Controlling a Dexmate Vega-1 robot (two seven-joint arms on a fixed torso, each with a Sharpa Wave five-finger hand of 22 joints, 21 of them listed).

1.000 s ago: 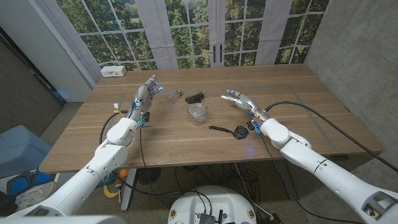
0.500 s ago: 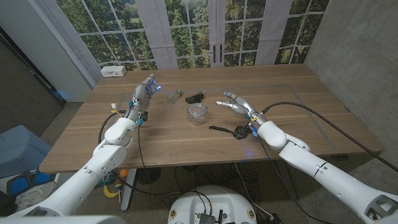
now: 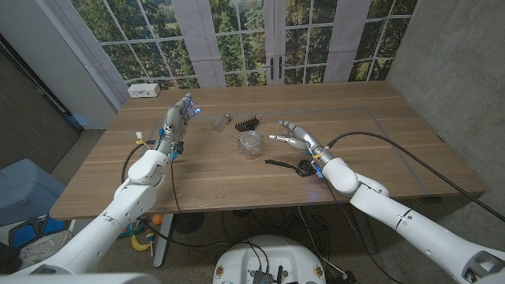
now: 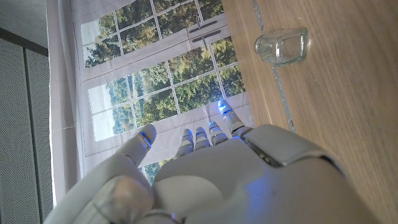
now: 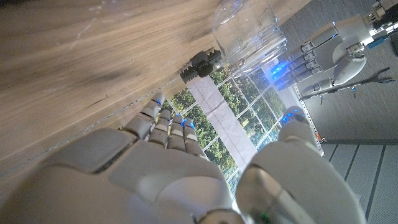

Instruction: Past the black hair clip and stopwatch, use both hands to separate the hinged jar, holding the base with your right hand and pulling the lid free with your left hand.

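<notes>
While open, right robot hand [image 3: 293, 136], jar base [image 5: 249, 31] close

A wooden table [image 3: 237, 177] runs wide across the head view. From its middle, a small white box [image 3: 144, 91] sits on the top towards 10 o'clock, near the far corner. A faint taped line [image 3: 371, 109] crosses the wood towards 2 o'clock. At 12 o'clock, beyond the far edge, stand glass doors [image 3: 272, 67] with gridded panes and green trees behind them, with pale curtains [image 3: 197, 39] hanging beside them. A grey wall [image 3: 450, 71] rises at 3 o'clock. A blue bin [image 3: 24, 189] stands on the floor at 8 o'clock.
</notes>
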